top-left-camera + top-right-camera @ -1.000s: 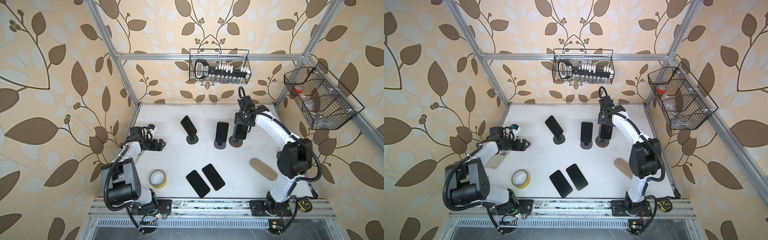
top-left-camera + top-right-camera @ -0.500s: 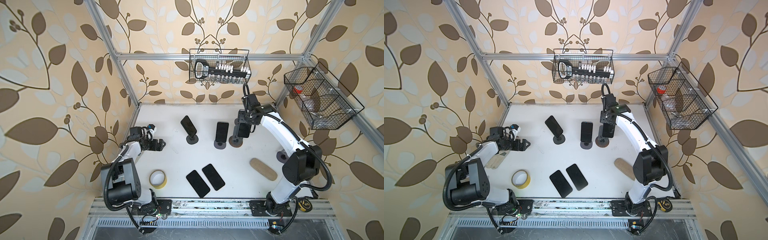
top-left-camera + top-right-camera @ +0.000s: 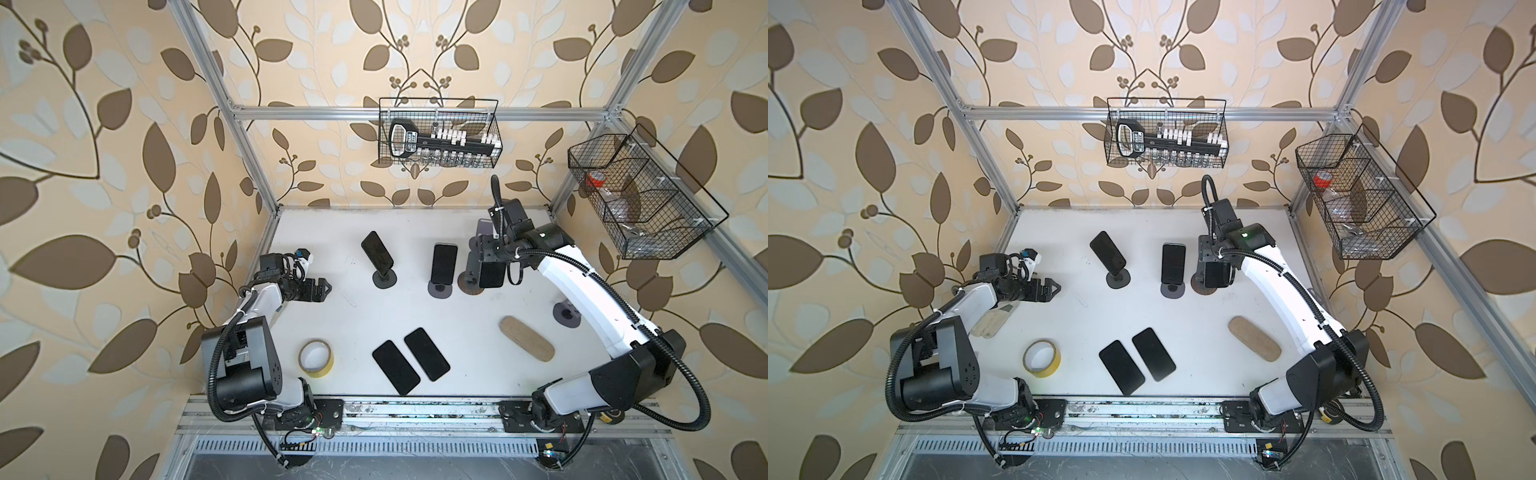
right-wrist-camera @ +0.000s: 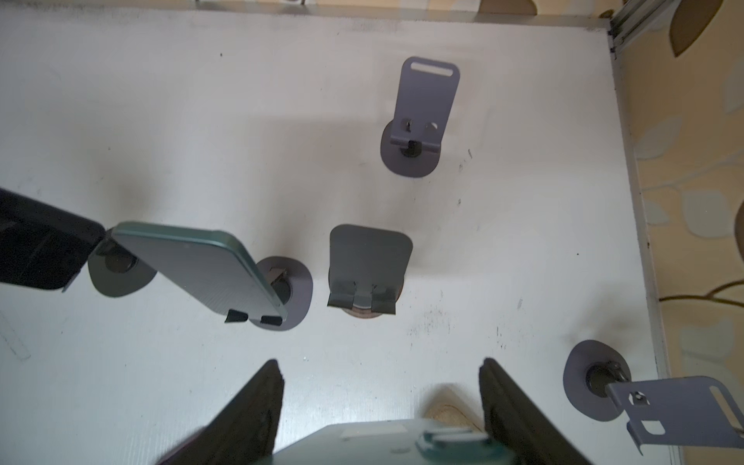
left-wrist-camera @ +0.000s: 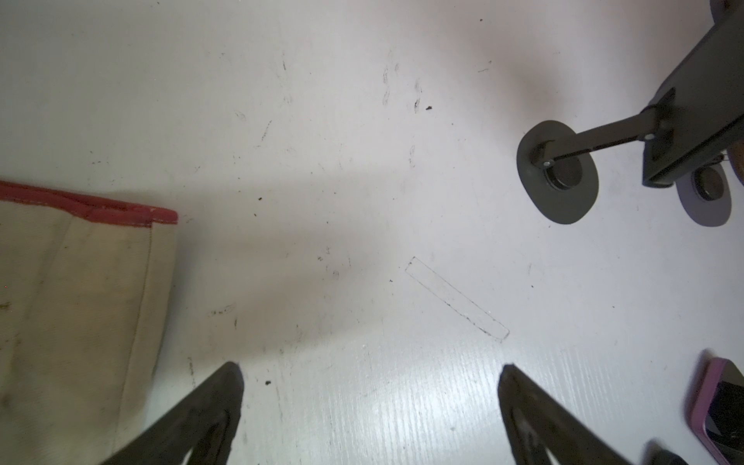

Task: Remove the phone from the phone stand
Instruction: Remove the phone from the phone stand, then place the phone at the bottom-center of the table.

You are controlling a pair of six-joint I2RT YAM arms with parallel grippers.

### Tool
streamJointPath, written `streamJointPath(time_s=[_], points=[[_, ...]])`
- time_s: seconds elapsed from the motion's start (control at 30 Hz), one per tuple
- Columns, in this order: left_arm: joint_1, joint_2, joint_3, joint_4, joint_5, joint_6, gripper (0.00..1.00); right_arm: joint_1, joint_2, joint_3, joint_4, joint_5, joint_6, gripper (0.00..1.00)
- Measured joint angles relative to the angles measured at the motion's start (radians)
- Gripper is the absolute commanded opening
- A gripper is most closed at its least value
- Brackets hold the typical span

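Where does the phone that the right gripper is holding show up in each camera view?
Top views: in both, the black-screened, green-backed phone hangs right of centre, by the empty dark grey stand.
Right wrist: bottom edge, between the fingers of the right gripper.
Left wrist: not in it.
Shared landmark: the green-edged phone on the middle stand, in those three views.

Reference: the middle stand (image 3: 440, 290). Left of it, another loaded stand (image 3: 384, 279) blocked passage; farther left the table (image 3: 332, 249) lay open. Just right of it, a bare stand (image 3: 471, 266) and the right gripper (image 4: 380, 368) clamping a phone (image 3: 491, 275) crowded the gap. In front of it, a clear strip ran ahead of two flat phones (image 3: 411, 365).
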Motion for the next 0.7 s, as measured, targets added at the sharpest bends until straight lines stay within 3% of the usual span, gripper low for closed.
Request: streamJointPath(time_s=[0.7], points=[[0.000, 0.000, 0.000, -0.001, 0.000, 0.000, 0.99, 0.287, 0.006, -0.166, -0.052, -0.080, -0.020, 0.59]])
